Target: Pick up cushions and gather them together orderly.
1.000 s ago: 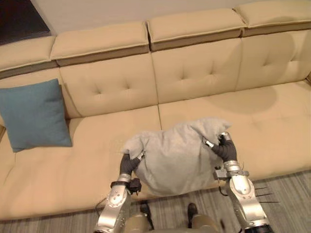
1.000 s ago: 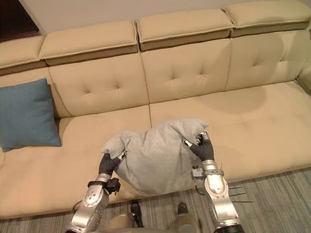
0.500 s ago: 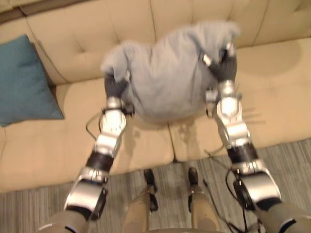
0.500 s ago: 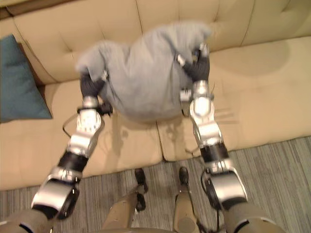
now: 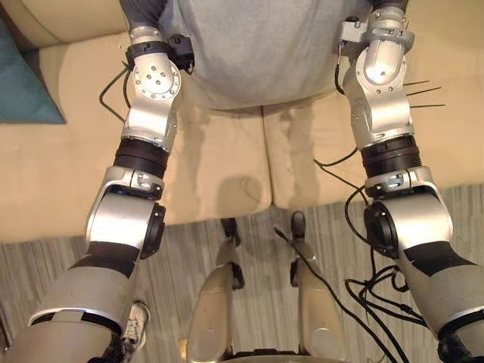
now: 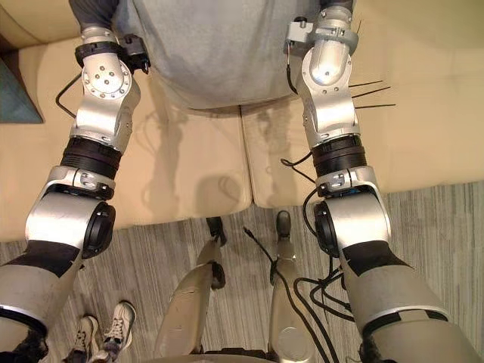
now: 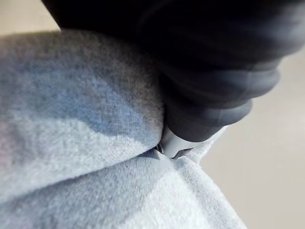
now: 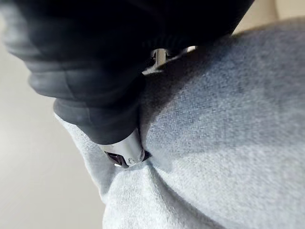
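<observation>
**A:** Up at the left hand (image 7: pixel 214 81), what's the grip?
**B:** Its fingers dig into a fold of the grey cushion (image 5: pixel 257 45) and pinch the cloth. The right hand (image 8: pixel 95 90) pinches the opposite side the same way.
**A:** And the cushion?
**B:** Held up between both hands, above the seat of the beige sofa (image 5: pixel 227 174). A teal cushion (image 5: pixel 23 91) sits at the sofa's left end.

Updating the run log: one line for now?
grey cushion: held over sofa | left hand: grips it | right hand: grips it | teal cushion: on sofa
</observation>
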Motion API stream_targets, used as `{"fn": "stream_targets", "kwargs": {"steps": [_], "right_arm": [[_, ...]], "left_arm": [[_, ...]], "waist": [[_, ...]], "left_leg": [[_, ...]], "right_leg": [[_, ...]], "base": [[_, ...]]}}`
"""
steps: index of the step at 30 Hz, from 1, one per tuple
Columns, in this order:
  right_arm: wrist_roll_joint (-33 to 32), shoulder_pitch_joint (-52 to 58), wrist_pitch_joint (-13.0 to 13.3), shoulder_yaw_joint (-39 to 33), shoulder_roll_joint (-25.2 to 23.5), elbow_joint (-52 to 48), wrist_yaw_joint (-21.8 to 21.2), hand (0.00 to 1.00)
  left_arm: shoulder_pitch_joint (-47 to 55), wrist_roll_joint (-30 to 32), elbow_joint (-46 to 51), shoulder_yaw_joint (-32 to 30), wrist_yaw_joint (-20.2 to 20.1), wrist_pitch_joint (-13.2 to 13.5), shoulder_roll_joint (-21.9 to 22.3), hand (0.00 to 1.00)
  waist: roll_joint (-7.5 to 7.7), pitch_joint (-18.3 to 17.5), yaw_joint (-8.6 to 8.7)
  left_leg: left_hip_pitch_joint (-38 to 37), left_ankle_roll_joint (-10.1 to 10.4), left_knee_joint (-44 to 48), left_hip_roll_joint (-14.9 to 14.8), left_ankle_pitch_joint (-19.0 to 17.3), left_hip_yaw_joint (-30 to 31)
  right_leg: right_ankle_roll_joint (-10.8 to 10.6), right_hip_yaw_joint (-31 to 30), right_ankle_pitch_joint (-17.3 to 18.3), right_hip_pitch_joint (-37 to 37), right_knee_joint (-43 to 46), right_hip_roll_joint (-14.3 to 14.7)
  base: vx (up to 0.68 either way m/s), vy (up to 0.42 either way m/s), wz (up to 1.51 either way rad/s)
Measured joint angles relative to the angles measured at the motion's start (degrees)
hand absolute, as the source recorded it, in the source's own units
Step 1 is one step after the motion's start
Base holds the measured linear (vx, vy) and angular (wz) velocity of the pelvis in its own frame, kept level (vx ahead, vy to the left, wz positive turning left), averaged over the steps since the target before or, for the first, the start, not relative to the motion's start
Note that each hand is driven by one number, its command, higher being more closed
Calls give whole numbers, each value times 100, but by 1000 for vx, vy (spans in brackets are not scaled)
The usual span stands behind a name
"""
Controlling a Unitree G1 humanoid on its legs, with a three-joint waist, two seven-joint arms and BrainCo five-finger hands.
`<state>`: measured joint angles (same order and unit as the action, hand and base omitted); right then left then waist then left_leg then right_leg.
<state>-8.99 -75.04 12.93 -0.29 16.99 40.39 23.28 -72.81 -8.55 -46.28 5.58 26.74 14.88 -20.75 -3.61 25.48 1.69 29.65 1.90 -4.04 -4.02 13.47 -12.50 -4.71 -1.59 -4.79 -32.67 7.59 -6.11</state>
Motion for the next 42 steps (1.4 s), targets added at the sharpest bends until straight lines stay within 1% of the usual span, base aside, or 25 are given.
{"fn": "stream_targets", "kwargs": {"steps": [3, 5, 6, 8, 9, 12, 16, 17, 19, 23, 25, 26, 27, 29, 30, 31, 32, 34, 35, 36, 37, 38, 40, 41, 42], "right_arm": [[-127, -6, 27, -148, 122, -104, -32, 0], [-236, -6, 28, -204, 184, -167, -61, 0], [-246, -5, 27, -212, 204, -185, -71, 0], [-276, 12, 24, -212, 228, -421, -94, 0], [-276, 20, 21, -205, 242, -516, -105, 0], [-284, 34, 22, -191, 431, -620, -118, 0], [-475, 35, 63, -75, 1093, -1039, -332, 0], [-568, 45, 75, -30, 1336, -1037, -458, 0], [-739, 74, 69, 95, 1499, -1037, -508, 0], [-972, 359, 66, 140, 1535, -1097, -738, 0], [-1089, 1193, 72, 88, 1549, -1673, -785, 0], [-1094, 1449, 74, 75, 1549, -1781, -830, 0], [-1092, 2024, 70, 39, 1535, -1968, -905, 0], [-1070, 3279, 70, -168, 1355, -2268, -1043, 0], [-1066, 3658, 69, -227, 1249, -2334, -1087, 0], [-1041, 4432, 72, -344, 1005, -2416, -1206, 0], [-982, 4997, 69, -396, 825, -2389, -1294, 0], [-784, 5990, 50, -437, 551, -2351, -1499, 0], [-565, 6501, 49, -438, 416, -2251, -1654, 0], [-433, 6802, 50, -436, 343, -2143, -1745, 0], [-151, 7192, 40, -439, 241, -1940, -1873, 0], [134, 7623, 37, -441, 145, -1630, -2034, 0], [369, 8102, 41, -442, 23, -1197, -2164, 0], [638, 8422, 40, -458, -101, -739, -2260, 0], [732, 8510, 33, -463, -133, -601, -2291, 0]], "left_arm": [[-70, -53, 4, -34, -41, 8, 36, 0], [-82, -52, 27, -119, -39, 7, 39, 0], [-81, -53, 27, -155, -35, 4, 34, 0], [-79, -51, 135, -211, -28, 2, -5, 0], [-80, -49, 162, -229, -30, 2, -45, 0], [-66, -42, 179, -267, -42, -12, -272, 0], [13, -112, 492, -450, -39, -41, -693, 0], [80, -260, 582, -655, -40, -40, -814, 0], [211, -466, 586, -858, -45, -41, -943, 0], [713, -735, 689, -1072, -163, -39, -1018, 0], [1463, -726, 1299, -1089, -188, -13, -974, 0], [1691, -724, 1447, -1088, -200, 10, -935, 0], [2175, -698, 1689, -1089, -282, 51, -800, 0], [3233, -648, 2056, -1039, -473, 98, -367, 0], [3591, -649, 2142, -1003, -536, 112, -239, 0], [4369, -651, 2247, -906, -768, 132, 23, 0], [4987, -651, 2269, -740, -951, 130, 192, 0], [6032, -651, 2263, -525, -1390, 122, 498, 0], [6553, -623, 2202, -519, -1624, 120, 670, 0], [6822, -577, 2116, -517, -1737, 116, 733, 0], [7211, -368, 1951, -522, -1898, 112, 766, 0], [7579, -94, 1679, -521, -2076, 93, 766, 0], [7896, 121, 1252, -566, -2191, 71, 817, 0], [8130, 377, 810, -680, -2254, 55, 896, 0], [8200, 467, 676, -716, -2284, 48, 912, 0]], "waist": [[-5, 18, -72], [-5, 18, -95], [-5, 18, -101], [-5, 18, -108], [-5, 18, -118], [-6, 19, -137], [-5, 18, -190], [-5, 18, -192], [-5, 18, -190], [0, 13, -192], [0, 12, -199], [0, 12, -211], [0, 12, -226], [6, -18, -228], [21, -96, -230], [24, -303, -224], [26, -430, -224], [28, -457, -194], [33, -539, -160], [30, -634, -135], [31, -763, -89], [37, -953, -86], [41, -1218, -82], [58, -1432, -77], [64, -1495, -73]], "left_leg": [[68, 6, 0, 6, 3, -8], [84, 7, 1, -1, 3, -10], [99, 8, 1, -1, 3, -11], [193, 89, -9, -8, 59, -9], [219, 89, -13, -15, 59, -11], [213, 91, -13, -51, 61, -21], [182, 91, 35, -102, 61, -29], [161, 91, 62, -106, 61, -28], [61, 91, 37, -113, 61, -49], [-183, 103, -13, -120, 49, -117], [-334, 119, -55, -127, 35, -152], [-400, 106, -86, -122, 46, -159], [-525, 93, -114, -110, 55, -160], [-786, 67, -116, -89, -10, -157], [-809, 43, -117, -87, -62, -156], [-819, 31, -119, -70, -96, -125], [-859, 59, -121, -60, -118, -100], [-1116, 78, -125, -17, -138, -25], [-1219, 99, -124, -21, -156, -6], [-1266, 114, -123, -25, -168, 10], [-1374, 116, -124, -27, -195, 34], [-1549, 106, -124, -37, -272, 51], [-1753, 95, -124, -35, -373, 50], [-1941, 97, -126, -29, -480, 52], [-1992, 94, -126, -27, -500, 51]], "right_leg": [[-19, -37, 121, -197, 268, -7], [20, -37, 218, -297, 444, -3], [1, -40, 274, -342, 519, -5], [23, -33, 341, -490, 664, -2], [15, -33, 375, -537, 704, 3], [14, -34, 384, -568, 782, 20], [21, -7, 387, -558, 871, 2], [21, -1, 388, -538, 901, -1], [23, -10, 390, -472, 914, 2], [25, -5, 461, -256, 938, -1], [33, 5, 495, -116, 942, 2], [32, 4, 511, -73, 942, 1], [21, 4, 544, 54, 950, -6], [19, 57, 688, 339, 982, -21], [14, 74, 735, 357, 1013, -20], [18, 102, 831, 359, 1070, -23], [15, 118, 879, 404, 1076, -29], [9, 146, 954, 687, 1051, -31], [11, 185, 965, 832, 992, -32], [12, 212, 967, 921, 933, -30], [12, 248, 967, 1081, 843, -29], [7, 274, 972, 1286, 751, -14], [-19, 277, 995, 1545, 602, -11], [-45, 269, 1036, 1767, 501, -14], [-72, 266, 1061, 1823, 480, -16]], "base": [[4, -4, 1], [7, -16, 4], [3, -26, 8], [-3, -30, 7], [0, 0, 0], [0, 0, 0], [0, 0, 0], [0, 0, 0], [-4, -10, -2], [-9, -24, 0], [2, -39, 2], [35, -50, 1], [60, -48, 7], [68, -41, 15], [60, -45, 16], [93, -60, 13], [140, -64, 13], [145, -47, 9], [98, -34, 10], [100, -26, 10], [101, -20, 3], [95, -17, 0], [83, -7, -6], [78, 3, -6], [58, 6, -7]]}}
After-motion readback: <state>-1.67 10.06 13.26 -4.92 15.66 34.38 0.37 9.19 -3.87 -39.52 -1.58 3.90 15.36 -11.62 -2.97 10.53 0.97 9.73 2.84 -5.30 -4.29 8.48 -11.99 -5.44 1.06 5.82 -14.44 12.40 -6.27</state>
